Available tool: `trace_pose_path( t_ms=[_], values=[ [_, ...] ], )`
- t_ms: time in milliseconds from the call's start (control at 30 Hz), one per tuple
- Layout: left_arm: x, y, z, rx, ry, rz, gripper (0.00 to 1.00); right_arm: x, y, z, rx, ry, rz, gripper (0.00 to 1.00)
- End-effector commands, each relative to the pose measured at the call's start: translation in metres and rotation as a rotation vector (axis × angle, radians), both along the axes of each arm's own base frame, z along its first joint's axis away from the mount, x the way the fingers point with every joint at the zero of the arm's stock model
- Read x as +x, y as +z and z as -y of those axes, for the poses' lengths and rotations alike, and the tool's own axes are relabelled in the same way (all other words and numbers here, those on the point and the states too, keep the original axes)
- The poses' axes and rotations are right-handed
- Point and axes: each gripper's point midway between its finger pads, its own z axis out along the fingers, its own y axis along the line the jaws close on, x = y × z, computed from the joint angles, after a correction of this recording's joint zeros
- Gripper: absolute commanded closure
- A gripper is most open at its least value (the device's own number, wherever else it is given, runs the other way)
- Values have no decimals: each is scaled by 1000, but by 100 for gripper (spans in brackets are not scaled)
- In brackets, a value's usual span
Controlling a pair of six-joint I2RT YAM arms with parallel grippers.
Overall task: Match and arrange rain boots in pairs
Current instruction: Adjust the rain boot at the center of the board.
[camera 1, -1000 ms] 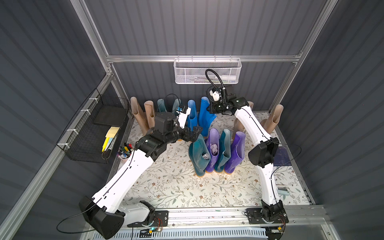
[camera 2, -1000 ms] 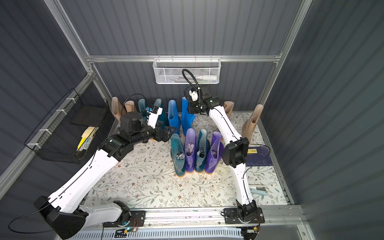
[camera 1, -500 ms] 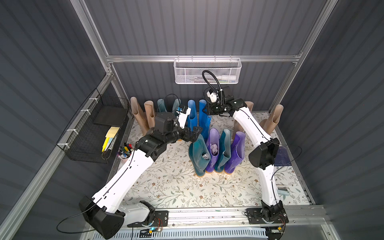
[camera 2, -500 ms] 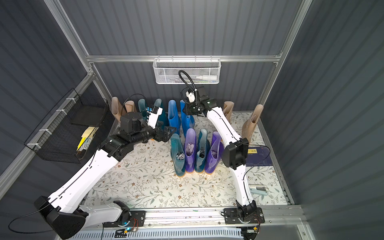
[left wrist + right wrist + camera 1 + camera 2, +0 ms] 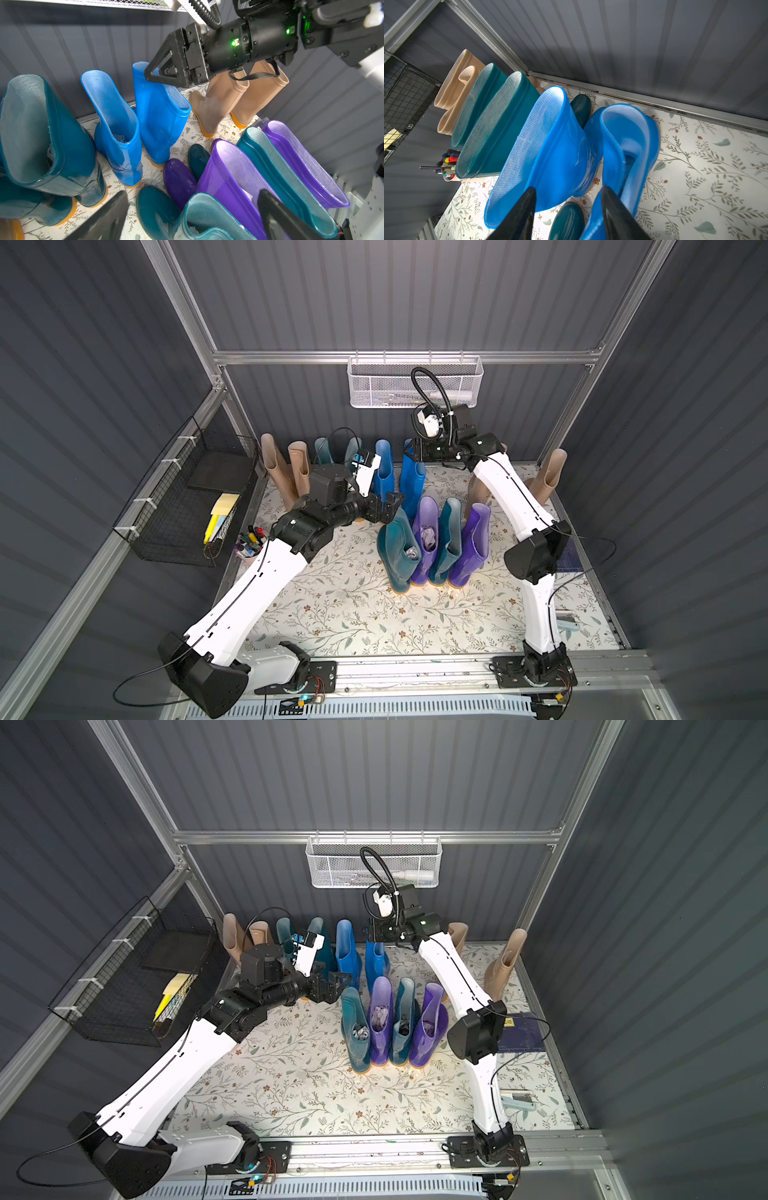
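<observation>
Two bright blue rain boots (image 5: 383, 472) (image 5: 412, 485) stand side by side at the back wall. My right gripper (image 5: 411, 454) hovers at the top of the right-hand one, jaws apart; in the right wrist view (image 5: 568, 193) one finger (image 5: 612, 207) lies against that boot's rim (image 5: 629, 141). My left gripper (image 5: 390, 502) is wide open just above the leftmost boot of a front row: teal (image 5: 399, 547), purple (image 5: 428, 531), teal (image 5: 449, 539), purple (image 5: 473, 539). Back left stand two beige (image 5: 276, 468) and two teal boots (image 5: 322, 452). More beige boots (image 5: 550, 472) stand at the back right.
A white mesh basket (image 5: 415, 383) hangs on the back wall just above my right wrist. A black wire basket (image 5: 191, 497) and a cup of markers (image 5: 249, 541) sit at the left. A dark booklet (image 5: 573, 556) lies at the right edge of the floral mat (image 5: 332, 605).
My right gripper has opened off the right-hand bright blue boot, which went from leaning to standing upright beside its mate. The left arm has stayed still.
</observation>
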Motion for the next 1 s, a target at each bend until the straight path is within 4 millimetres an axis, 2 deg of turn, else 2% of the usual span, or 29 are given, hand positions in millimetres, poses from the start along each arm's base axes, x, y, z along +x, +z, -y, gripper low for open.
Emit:
trace_pose_path(
  t_ms=[0, 367, 533, 733, 833, 900, 933, 967],
  values=[
    [0, -1, 0, 18, -2, 5, 1, -5, 18, 6, -8, -16, 48, 44],
    [1, 1, 1, 13, 1, 5, 0, -9, 26, 21, -25, -47, 65, 43],
    [3, 0, 2, 12, 0, 5, 1, -10, 31, 44, -50, -100, 71, 41],
    [9, -4, 12, 0, -30, 7, 0, -19, 47, 90, -80, -193, 96, 35],
    [15, -4, 22, -9, -57, 2, 1, -24, 51, 123, -103, -266, 100, 30],
    [19, -12, 30, -11, -78, -17, 1, -29, 54, 148, -115, -325, 105, 29],
    [22, -1, 33, -28, -87, 1, 1, -31, 54, 159, -122, -351, 103, 28],
    [24, 0, 37, -33, -94, -2, 1, -34, 53, 172, -133, -380, 100, 27]
  ],
)
